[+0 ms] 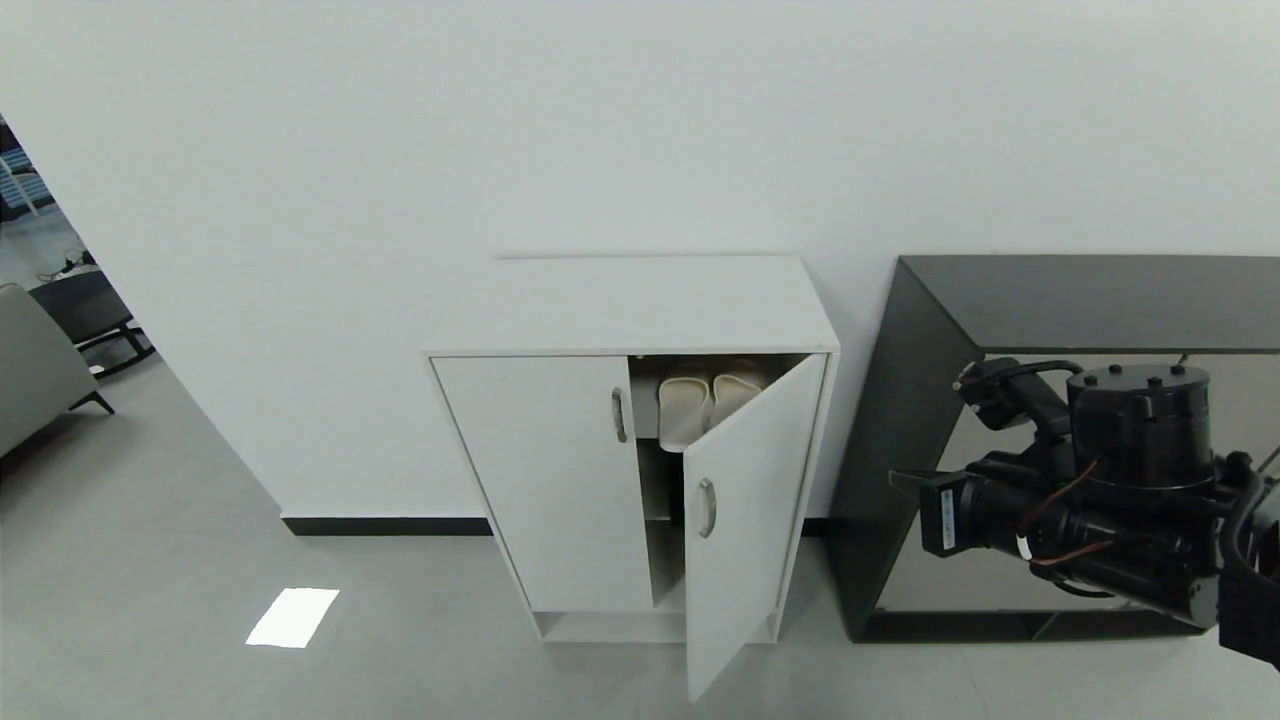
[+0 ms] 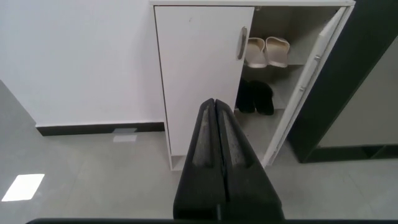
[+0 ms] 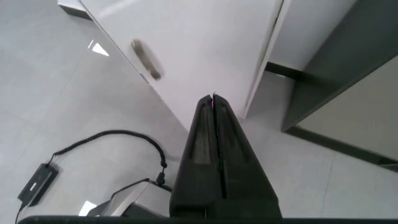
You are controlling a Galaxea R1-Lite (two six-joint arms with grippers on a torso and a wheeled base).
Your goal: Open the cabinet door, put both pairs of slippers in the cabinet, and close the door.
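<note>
From the head view, the white cabinet [image 1: 640, 300] stands against the white wall on a grey floor. Its left door [image 1: 540, 470] is shut and its right door [image 1: 745, 520] is swung partway out toward the room. In the gap between them a pair of beige slippers [image 1: 705, 400] sits on the top shelf, side by side. The right arm [image 1: 1080, 500] hangs off to the right of the cabinet, well apart from it, in front of a black frame [image 1: 900, 430] that stands just beside the cabinet. A bright patch of light [image 1: 293, 616] lies on the floor to the left.

The left wrist view faces the cabinet front from farther back. The left gripper [image 2: 214, 104] has its two fingers pressed flat together with nothing between them, clear of the doors. Past it the open side shows two shelves. The beige slippers [image 2: 267, 51] are on the upper one and a pair of black slippers [image 2: 255, 98] is on the shelf below, both fully inside.

In the right wrist view, the right gripper [image 3: 213, 99] is likewise clamped closed and empty. It is near the outer face of the right door [image 3: 205, 43], below its metal handle [image 3: 147, 60], but not touching it. On the floor near it lies a curled black cable [image 3: 118, 140] running to a power brick [image 3: 38, 182].
</note>
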